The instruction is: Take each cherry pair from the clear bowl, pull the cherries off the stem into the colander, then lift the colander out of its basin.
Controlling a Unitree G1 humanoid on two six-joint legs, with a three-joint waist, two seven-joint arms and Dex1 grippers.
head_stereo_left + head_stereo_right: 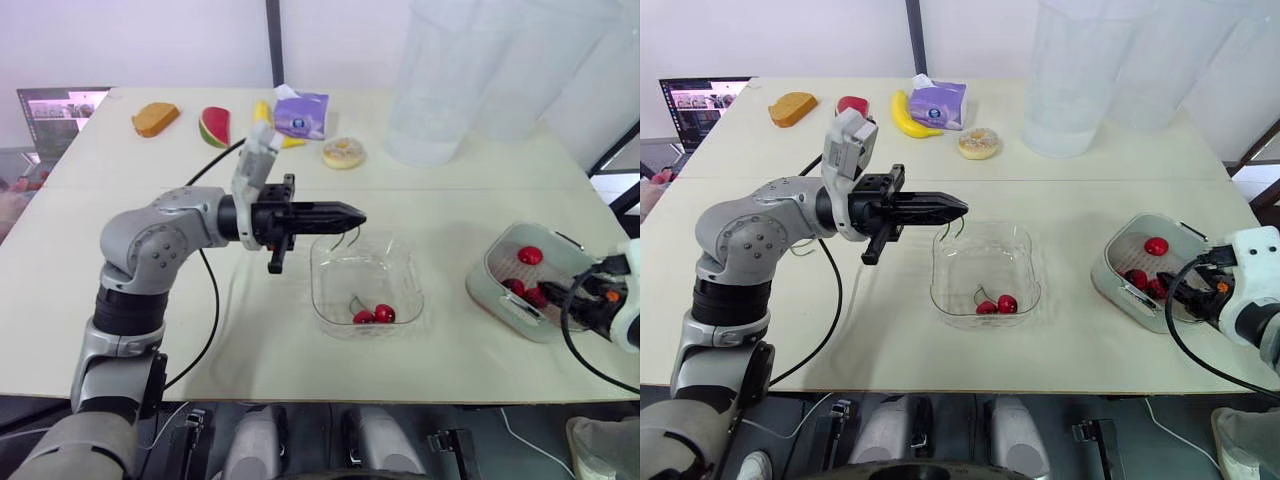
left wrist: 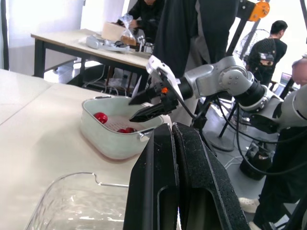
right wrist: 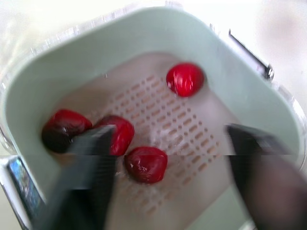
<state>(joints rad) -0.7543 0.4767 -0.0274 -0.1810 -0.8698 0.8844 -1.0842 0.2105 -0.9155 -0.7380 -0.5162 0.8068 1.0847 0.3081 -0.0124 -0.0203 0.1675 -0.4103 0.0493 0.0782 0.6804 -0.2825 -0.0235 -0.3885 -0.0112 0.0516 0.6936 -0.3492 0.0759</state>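
Observation:
The clear bowl (image 1: 400, 262) sits mid-table with one cherry pair (image 1: 375, 315) lying near its front wall. My left gripper (image 1: 355, 213) hovers over the bowl's far left rim, shut on a thin dark stem (image 1: 345, 236) that dangles from its tip. To the right, the pale green basin (image 1: 500, 300) holds the white colander (image 3: 192, 129), with several red cherries (image 3: 185, 79) in it. My right gripper (image 3: 168, 139) hangs just above the colander's near edge, fingers (image 3: 91, 148) spread wide and holding nothing.
At the table's back lie a toy bread slice (image 1: 155, 118), a watermelon wedge (image 1: 214, 126), a banana (image 1: 268, 118), a purple tissue pack (image 1: 300, 113) and a donut (image 1: 343, 152). Big clear plastic tubs (image 1: 440, 90) stand back right. A laptop (image 1: 55, 115) sits far left.

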